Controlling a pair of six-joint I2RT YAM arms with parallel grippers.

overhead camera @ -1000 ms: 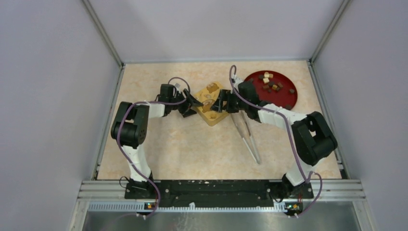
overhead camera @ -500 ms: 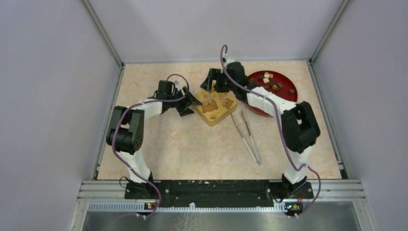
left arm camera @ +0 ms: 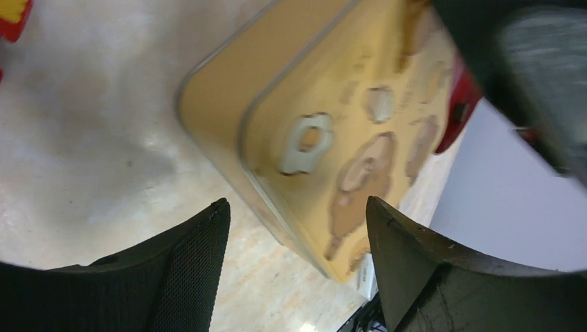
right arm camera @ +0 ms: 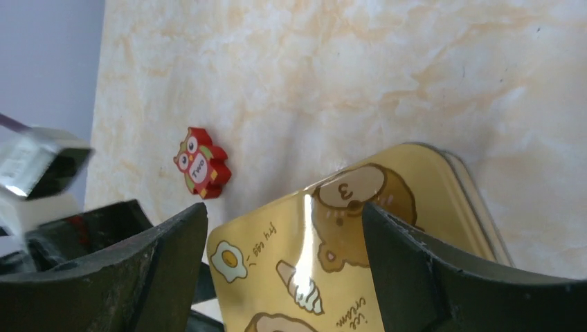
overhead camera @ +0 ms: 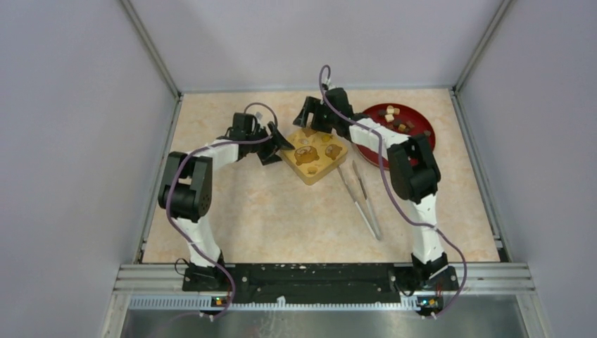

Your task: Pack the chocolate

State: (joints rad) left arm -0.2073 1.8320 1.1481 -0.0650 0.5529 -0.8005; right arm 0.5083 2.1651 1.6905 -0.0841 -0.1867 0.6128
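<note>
Top view only: one red plate (overhead camera: 424, 143), to the right of the yellow tin (overhead camera: 313, 155), bearing the chocolate (overhead camera: 401, 125), roughly a dozen lumps, mostly dark brown and a few pale, too small for an exact count; one pair of metal tweezers (overhead camera: 362, 201) on the table (overhead camera: 281, 211), near and to the right of the tin. Both wrist views: one red owl-shaped piece (right arm camera: 201, 163) marked "Two", on the table just beyond the tin's far corner. Left wrist view: the tin's printed lid and side wall, with a sliver of the plate past its far edge. Left end effector (left arm camera: 296, 204), one: released, fingers spread, at the tin's left corner and not touching it. Right end effector (right arm camera: 284, 211), one: released, fingers spread above the tin's far corner, gripping nothing. All the chocolate is on the plate, none in either end effector; it is well apart from the left one and nearer the right one, behind its wrist.
</note>
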